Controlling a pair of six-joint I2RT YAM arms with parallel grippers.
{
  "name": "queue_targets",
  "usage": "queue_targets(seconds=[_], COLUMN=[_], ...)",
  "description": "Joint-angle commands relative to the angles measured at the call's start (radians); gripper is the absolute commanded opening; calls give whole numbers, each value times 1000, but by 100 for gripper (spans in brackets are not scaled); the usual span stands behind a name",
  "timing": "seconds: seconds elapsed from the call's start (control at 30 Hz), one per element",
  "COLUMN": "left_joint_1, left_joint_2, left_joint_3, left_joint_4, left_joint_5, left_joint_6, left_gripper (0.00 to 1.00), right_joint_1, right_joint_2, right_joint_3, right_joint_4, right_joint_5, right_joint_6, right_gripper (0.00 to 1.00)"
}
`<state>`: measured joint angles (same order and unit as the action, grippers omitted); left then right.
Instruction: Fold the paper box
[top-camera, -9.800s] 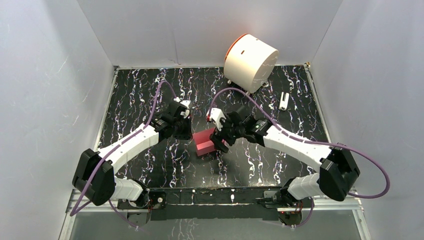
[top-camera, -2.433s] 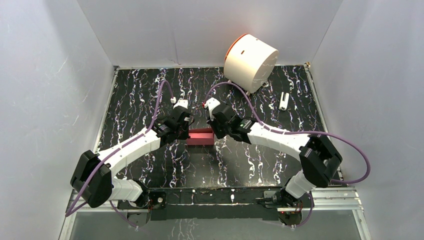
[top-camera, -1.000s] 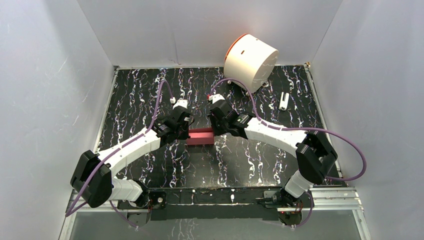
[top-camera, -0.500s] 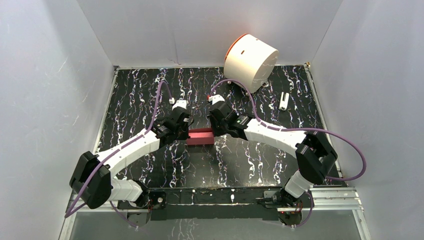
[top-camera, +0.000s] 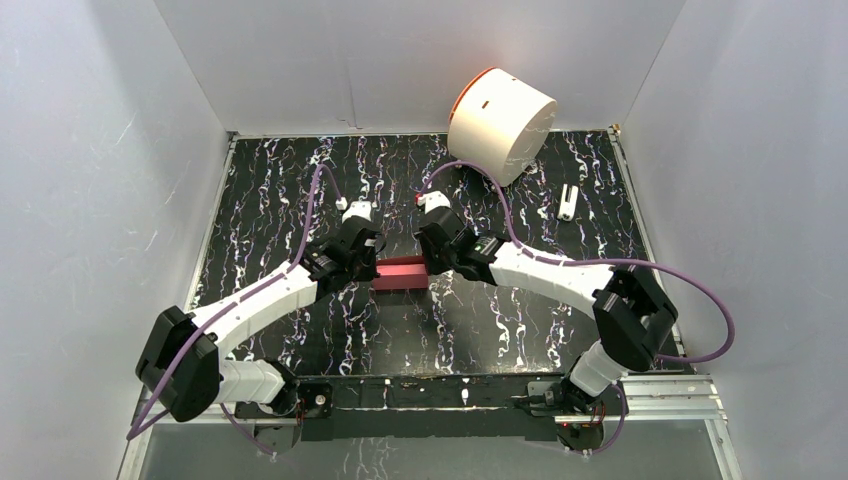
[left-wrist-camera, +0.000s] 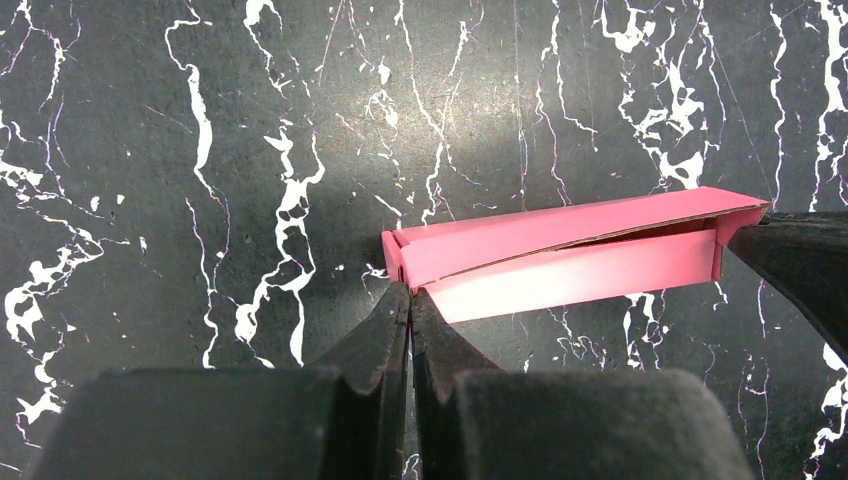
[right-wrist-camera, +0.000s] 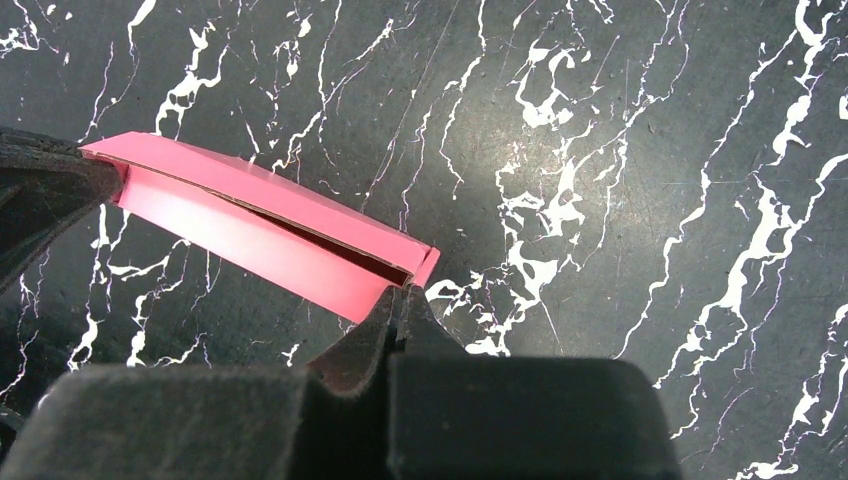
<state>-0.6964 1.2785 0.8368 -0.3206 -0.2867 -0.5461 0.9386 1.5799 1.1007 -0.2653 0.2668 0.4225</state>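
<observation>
The paper box (top-camera: 400, 272) is a long pink-red box lying crosswise on the black marbled table (top-camera: 300, 190), with a seam gaping slightly along its length. My left gripper (top-camera: 373, 268) is shut, and its joined tips (left-wrist-camera: 409, 292) press against the box's (left-wrist-camera: 560, 255) left end corner. My right gripper (top-camera: 428, 266) is also shut. Its tips (right-wrist-camera: 403, 292) touch the right end of the box (right-wrist-camera: 270, 225), just below the open slit and small end flap. Neither gripper holds anything between its fingers.
A large white cylinder with an orange rim (top-camera: 500, 122) lies at the back right. A small white object (top-camera: 568, 201) sits near the right edge. White walls enclose the table on three sides, and purple cables arch over both arms.
Ten seconds ago the box lay askew nearer the front under the right gripper; now it lies crosswise between both grippers. Over the last second almost nothing has moved.
</observation>
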Motion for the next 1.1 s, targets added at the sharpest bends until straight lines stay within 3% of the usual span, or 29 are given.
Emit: queue_targets(seconds=[0.0,0.4,0.73,1.0,1.07], left_joint_1=[-17,-16,-16,-17,-17], left_joint_2=[1,-24,-69,-87,-87], left_joint_3=[-43,-79,-156,-205,-207], left_joint_4=[-69,-47,22,57,55], left_joint_5=[82,87,96,70,64], left_joint_6=[-19,-34,-54,-55,-54], left_gripper=[0,0,0,0,0], right_joint_1=[20,47,69,69,68], right_joint_2=[-5,15,13,-44,-82], right_joint_3=[-34,-58,-141,-179,-177], right_joint_4=[-38,-6,62,156,180], right_joint_5=[-25,-48,23,-41,-56], right_joint_6=[1,4,-19,-92,-97], right_gripper=[0,0,0,0,11])
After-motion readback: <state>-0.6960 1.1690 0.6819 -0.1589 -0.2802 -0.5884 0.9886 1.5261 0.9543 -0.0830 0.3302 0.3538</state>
